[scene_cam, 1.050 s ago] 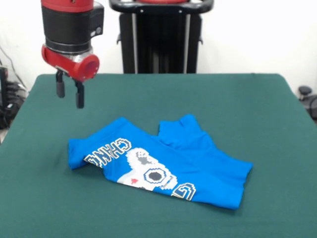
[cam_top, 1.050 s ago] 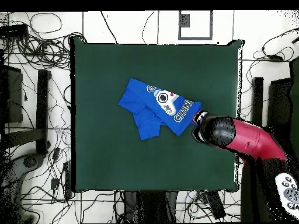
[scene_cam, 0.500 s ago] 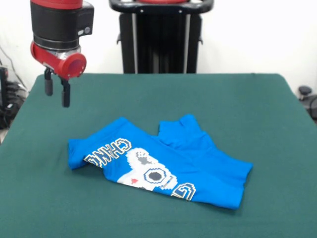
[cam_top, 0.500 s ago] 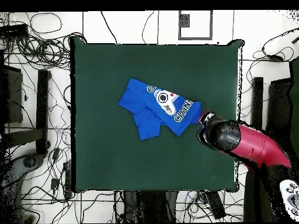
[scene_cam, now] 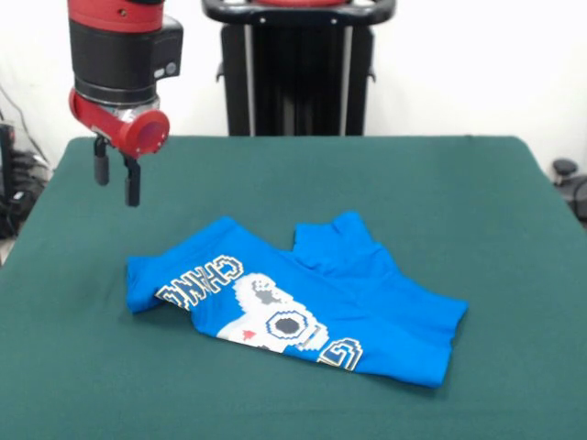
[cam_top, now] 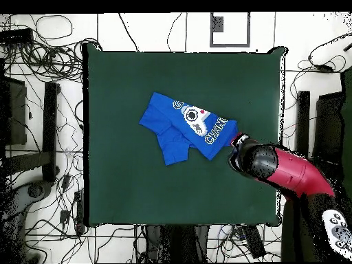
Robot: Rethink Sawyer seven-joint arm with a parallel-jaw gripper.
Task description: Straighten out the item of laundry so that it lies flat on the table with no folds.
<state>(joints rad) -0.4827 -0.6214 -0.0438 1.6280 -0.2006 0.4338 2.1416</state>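
T-shirt [scene_cam: 298, 298] crumpled near table [scene_cam: 440, 183] centre, graphic side up, one edge tucked under at the lettered end, a sleeve lobe bunched toward the far side. Several folds visible; not flat. No shift in shirt outline against the frames from a second and half a second back: same position, same creases.

Gripper [scene_cam: 117, 174] high above the green felt, beyond the shirt's lettered corner, clear of the fabric. Fingers fully open, nothing between them. Overhead: gripper [cam_top: 238, 146] just beside the shirt's corner [cam_top: 230, 129], not touching as far as visible.

Change over last second: arm out toward table edge and slightly up at the half-second mark, now back a little toward the shirt and slightly lower. Small lateral corrections only; no contact made.

Reading: likely positioning over the tucked corner ahead of a descent. Task essentially at start; no unfolding achieved. Next move probably needs a pinch on the folded-under edge and a pull outward. Risk: dragging the whole shirt rather than opening the fold.
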